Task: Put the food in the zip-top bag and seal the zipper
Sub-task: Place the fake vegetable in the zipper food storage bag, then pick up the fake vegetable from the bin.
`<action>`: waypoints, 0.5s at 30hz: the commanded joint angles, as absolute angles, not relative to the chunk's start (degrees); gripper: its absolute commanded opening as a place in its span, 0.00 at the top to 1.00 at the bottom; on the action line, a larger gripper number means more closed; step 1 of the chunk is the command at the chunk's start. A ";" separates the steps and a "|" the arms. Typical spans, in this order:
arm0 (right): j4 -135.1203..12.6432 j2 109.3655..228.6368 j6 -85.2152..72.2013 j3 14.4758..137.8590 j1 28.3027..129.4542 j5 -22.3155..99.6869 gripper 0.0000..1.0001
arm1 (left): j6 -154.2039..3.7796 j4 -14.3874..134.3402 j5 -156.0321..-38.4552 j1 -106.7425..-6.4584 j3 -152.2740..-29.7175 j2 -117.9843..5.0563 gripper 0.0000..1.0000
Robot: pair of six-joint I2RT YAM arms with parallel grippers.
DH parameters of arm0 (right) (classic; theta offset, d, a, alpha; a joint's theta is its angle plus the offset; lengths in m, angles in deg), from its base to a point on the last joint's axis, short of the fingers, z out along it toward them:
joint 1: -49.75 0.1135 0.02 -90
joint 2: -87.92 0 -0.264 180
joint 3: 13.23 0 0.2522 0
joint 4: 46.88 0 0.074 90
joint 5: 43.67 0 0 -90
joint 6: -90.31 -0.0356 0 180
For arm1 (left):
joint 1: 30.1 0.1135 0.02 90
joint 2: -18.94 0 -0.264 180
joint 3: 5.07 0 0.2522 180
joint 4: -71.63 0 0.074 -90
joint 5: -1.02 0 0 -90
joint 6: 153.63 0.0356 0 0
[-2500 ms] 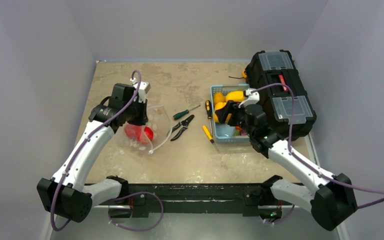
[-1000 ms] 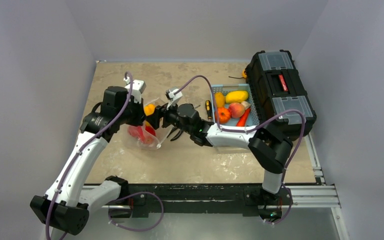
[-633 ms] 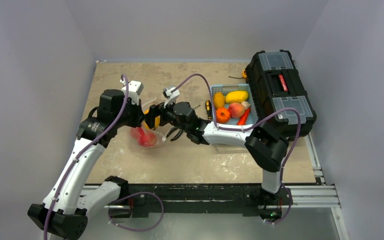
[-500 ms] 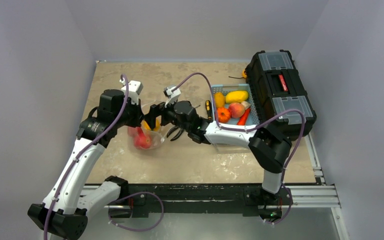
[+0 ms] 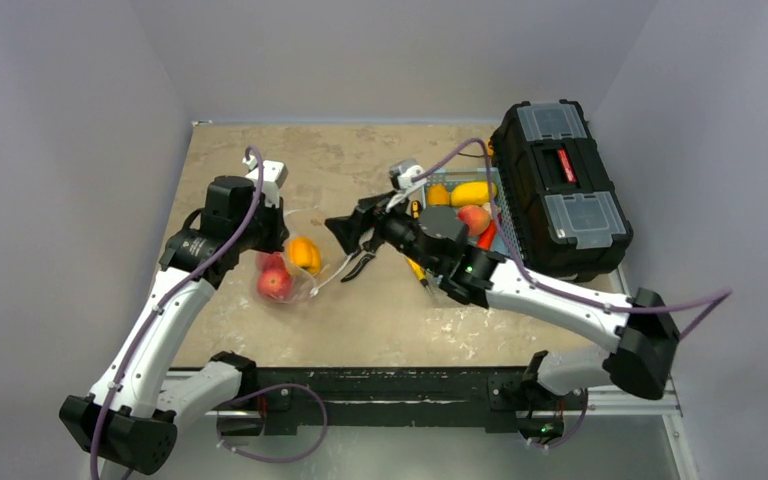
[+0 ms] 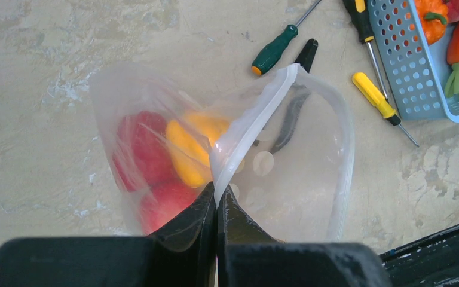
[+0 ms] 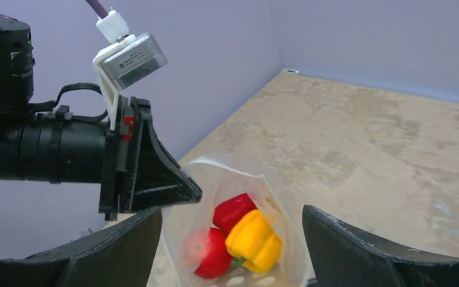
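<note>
Withdrawn, the right pincer (image 5: 345,235) (jaws apart) — yellow pepper (image 5: 303,254) inside zip-top bag (image 6: 311,179).

The yellow toy bell pepper (image 7: 254,241), carried a second ago in the right gripper (image 5: 345,235), now lies inside the clear polka-dot zip-top bag (image 6: 311,179), beside the red toy pieces (image 6: 140,149). The right gripper is now spread wide and empty. It has drawn back from the bag's mouth toward the light blue plastic basket (image 6: 407,78), and that arm's elbow has swung out to the right.
</note>
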State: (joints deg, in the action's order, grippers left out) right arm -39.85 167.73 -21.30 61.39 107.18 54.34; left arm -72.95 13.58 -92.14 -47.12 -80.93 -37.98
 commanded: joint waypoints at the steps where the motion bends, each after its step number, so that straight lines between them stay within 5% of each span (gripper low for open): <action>1: -42.33 158.87 -16.64 53.54 107.08 63.90 0.14 | -73.56 14.63 -91.18 -47.15 -81.96 -37.69 1.00; 6: -46.98 153.56 -19.19 46.47 102.57 77.22 0.13 | -73.65 14.76 -91.35 -47.15 -81.78 -37.67 1.00; 15: -60.34 153.38 -41.34 42.62 81.58 76.65 0.14 | -73.76 14.89 -91.29 -47.15 -81.67 -38.09 1.00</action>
